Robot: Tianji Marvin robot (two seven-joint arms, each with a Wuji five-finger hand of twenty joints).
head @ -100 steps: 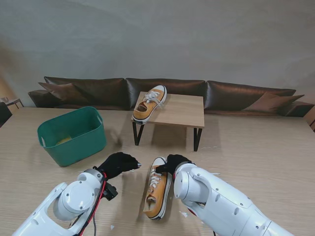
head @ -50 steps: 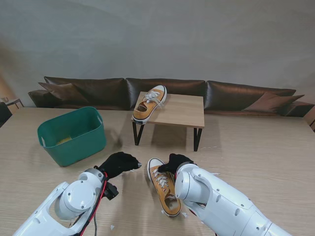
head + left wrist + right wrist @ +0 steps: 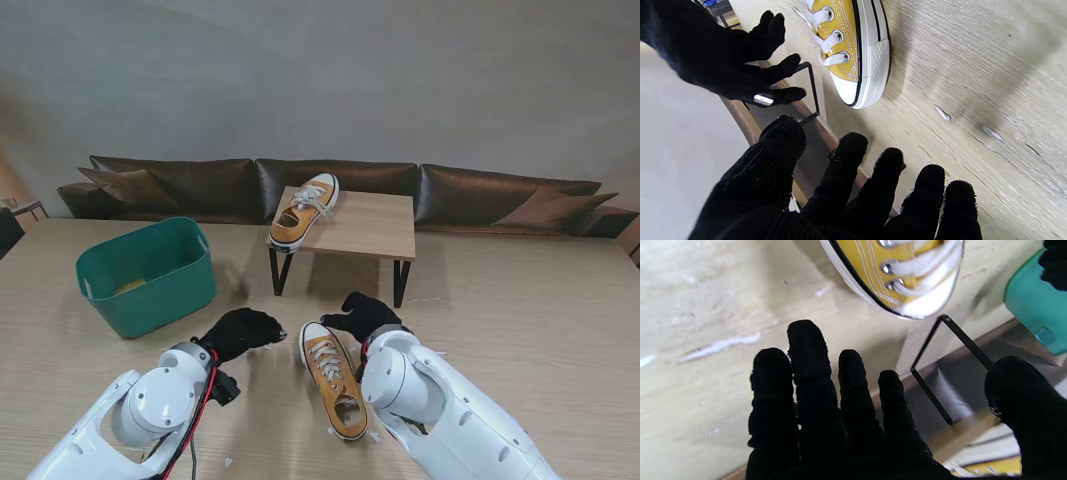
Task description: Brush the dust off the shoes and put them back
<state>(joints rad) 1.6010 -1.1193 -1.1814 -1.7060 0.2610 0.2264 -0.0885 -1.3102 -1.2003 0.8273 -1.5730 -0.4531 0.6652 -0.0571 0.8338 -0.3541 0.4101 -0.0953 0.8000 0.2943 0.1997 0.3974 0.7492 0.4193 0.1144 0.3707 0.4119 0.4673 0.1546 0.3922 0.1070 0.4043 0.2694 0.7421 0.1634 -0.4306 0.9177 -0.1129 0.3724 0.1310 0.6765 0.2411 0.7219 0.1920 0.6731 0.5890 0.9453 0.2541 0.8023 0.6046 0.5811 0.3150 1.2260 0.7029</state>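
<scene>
A yellow canvas shoe (image 3: 333, 378) with white laces stands upright on the tabletop between my hands, its toe (image 3: 853, 83) pointing away from me. My right hand (image 3: 362, 315) hovers just past the toe with its fingers (image 3: 826, 396) spread, holding nothing and apart from the shoe. On the shoe's left, my left hand (image 3: 240, 333) is open too, its fingers (image 3: 880, 186) apart and off the shoe. The matching shoe (image 3: 304, 210) lies on the small wooden table (image 3: 370, 225) farther back.
A green plastic basin (image 3: 148, 275) stands at the far left, with something yellowish inside it. The small table's black legs (image 3: 400, 283) rise just beyond my hands. White flecks (image 3: 942, 112) lie scattered on the tabletop. A dark sofa runs along the far wall.
The near shoe, tipped on its side in my right hand a second ago, now stands upright. My right hand has let go and moved off past the toe. The left hand stayed put.
</scene>
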